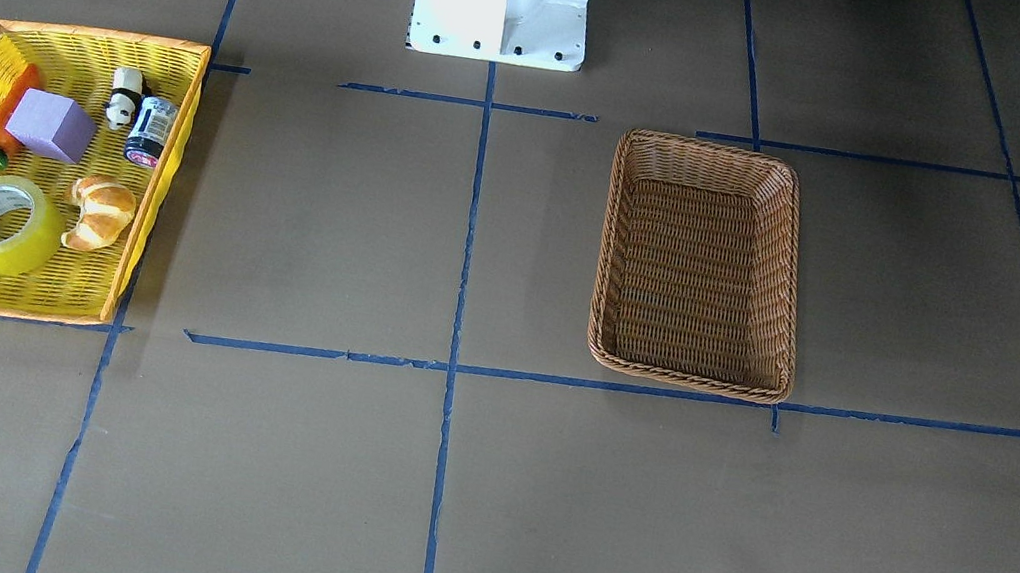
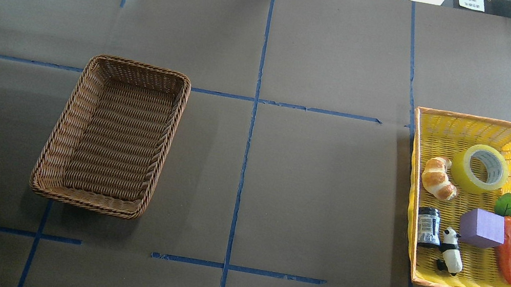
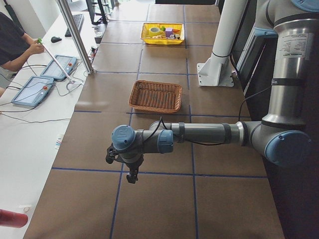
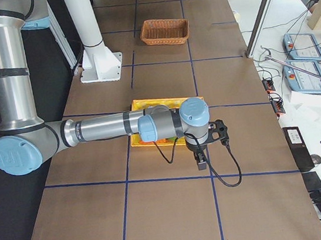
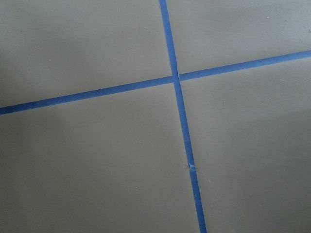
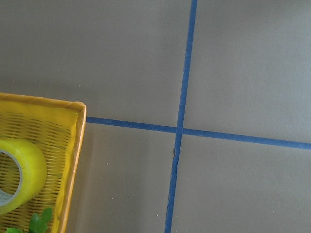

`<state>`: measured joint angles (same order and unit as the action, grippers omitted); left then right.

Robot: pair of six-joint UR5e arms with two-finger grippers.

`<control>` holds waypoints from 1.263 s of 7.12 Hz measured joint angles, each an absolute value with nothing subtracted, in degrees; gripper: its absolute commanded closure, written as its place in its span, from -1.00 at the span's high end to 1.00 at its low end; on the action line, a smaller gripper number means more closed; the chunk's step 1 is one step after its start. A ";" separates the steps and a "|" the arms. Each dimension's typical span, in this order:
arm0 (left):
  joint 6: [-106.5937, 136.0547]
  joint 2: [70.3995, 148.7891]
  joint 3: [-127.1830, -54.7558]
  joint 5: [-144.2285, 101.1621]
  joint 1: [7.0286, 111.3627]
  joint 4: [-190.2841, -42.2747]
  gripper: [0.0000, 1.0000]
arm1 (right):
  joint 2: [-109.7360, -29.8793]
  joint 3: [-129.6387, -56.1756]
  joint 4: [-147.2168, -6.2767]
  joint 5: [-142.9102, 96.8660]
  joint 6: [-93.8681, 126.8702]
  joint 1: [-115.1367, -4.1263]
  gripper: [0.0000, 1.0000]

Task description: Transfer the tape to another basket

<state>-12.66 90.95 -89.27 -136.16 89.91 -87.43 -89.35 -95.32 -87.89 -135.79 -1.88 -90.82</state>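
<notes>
The tape (image 2: 480, 169) lies in the yellow basket (image 2: 471, 128) on the robot's right side of the table (image 2: 311, 184), in the half of that basket farther from the robot's base, its hole facing up and slightly tilted. A croissant (image 2: 439, 178) sits just beside it, and the green leaves of a carrot (image 2: 509, 251) are near its other side. A purple block (image 2: 481, 228), a small dark jar (image 2: 428, 226) and a panda figure (image 2: 451, 250) fill the nearer half. The brown basket (image 2: 115, 141) stands well apart on the robot's left side, with nothing in it.

The right arm reaches out level above the table; the right fingers (image 4: 201, 162) hang pointing down near the yellow basket, touching nothing, and I cannot tell whether they are apart or together. The right wrist camera catches one corner of the yellow basket with part of the tape inside it. The left arm is likewise stretched out level; the left fingers (image 3: 132, 175) hang over bare table crossed by blue lines, apart from the brown basket, and their state cannot be told either.
</notes>
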 measured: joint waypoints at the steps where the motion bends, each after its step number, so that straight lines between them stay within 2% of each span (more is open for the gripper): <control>1: -12.66 90.94 -89.42 -136.16 89.91 -87.44 1.00 | -88.87 -94.87 -87.79 -136.49 -1.81 -90.33 1.00; 4: -11.15 90.95 -91.00 -136.09 89.91 -87.43 1.00 | -88.42 -95.79 -85.03 -139.21 3.60 -86.25 1.00; 9: -8.64 90.95 -92.76 -136.24 89.41 -87.42 1.00 | -88.19 -95.31 -70.34 -135.35 27.99 -71.29 1.00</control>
